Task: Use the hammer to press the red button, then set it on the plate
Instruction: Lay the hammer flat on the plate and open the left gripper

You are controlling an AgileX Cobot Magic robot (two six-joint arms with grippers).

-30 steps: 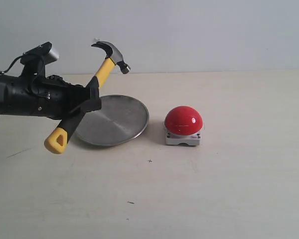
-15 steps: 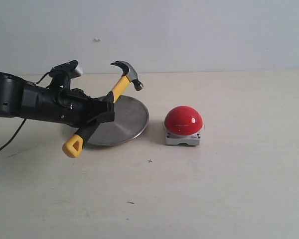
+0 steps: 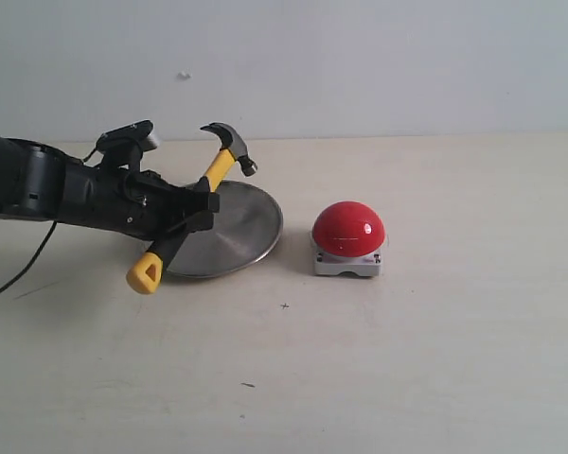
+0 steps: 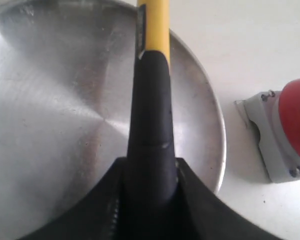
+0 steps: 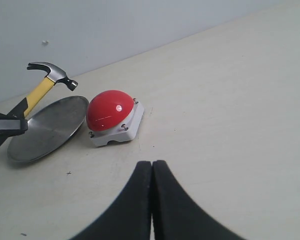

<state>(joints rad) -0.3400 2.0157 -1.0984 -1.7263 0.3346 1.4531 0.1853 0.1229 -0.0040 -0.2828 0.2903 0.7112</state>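
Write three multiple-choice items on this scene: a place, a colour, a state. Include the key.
1. In the exterior view, where is the glossy red dome button relative to the round silver metal plate?
A. on it
B. right of it, apart
C. left of it
2. What colour is the looped end of the dark-headed claw hammer?
A. yellow
B. red
C. grey
3. What is the left gripper doing?
A. open, empty
B. pressing the button
C. shut on the hammer's handle
1 B: bare table shows between them.
2 A: the loop is yellow.
3 C: its jaws clamp the black grip.
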